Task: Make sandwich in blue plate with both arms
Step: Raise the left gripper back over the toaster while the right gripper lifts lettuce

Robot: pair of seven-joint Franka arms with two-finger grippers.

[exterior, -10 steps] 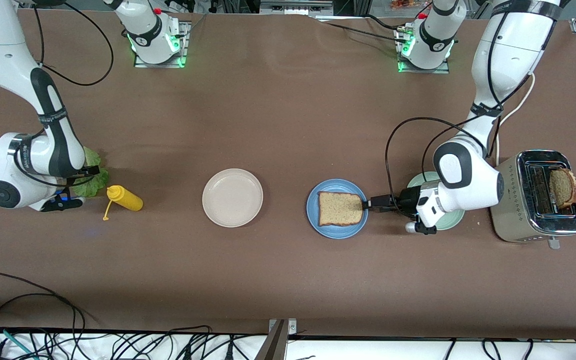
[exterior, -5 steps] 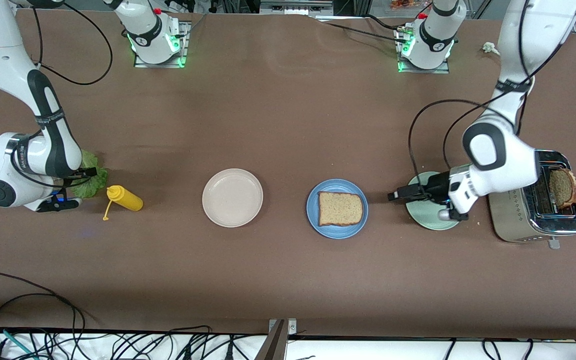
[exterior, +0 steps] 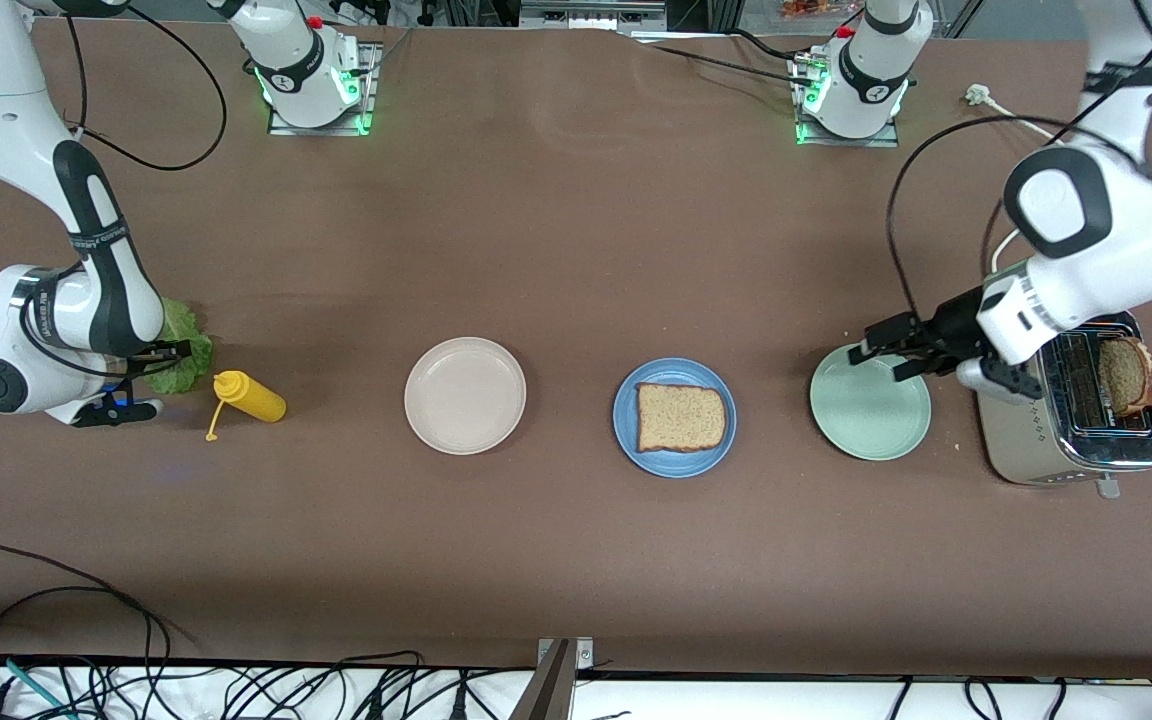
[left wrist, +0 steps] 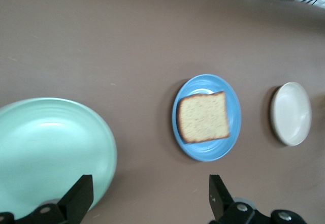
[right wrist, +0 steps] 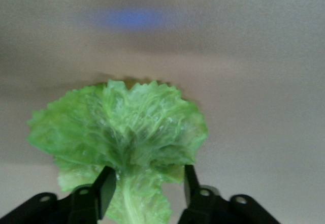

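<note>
One brown bread slice (exterior: 681,416) lay on round blue plate (exterior: 626,432); left pincer (exterior: 886,349) open, empty; right pincer (right wrist: 146,189) open astride ruffled green lettuce leaf (right wrist: 122,132), ungripped.

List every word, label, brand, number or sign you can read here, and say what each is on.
No text can be read for certain.
Right arm: a dark band on the forearm carries light lettering, too small to read.
Toaster: no legible brand or marking.
Yellow squeeze bottle: no label visible.
Blue plate, bread slice, beige-white plate, mint-green plate: no print.
</note>
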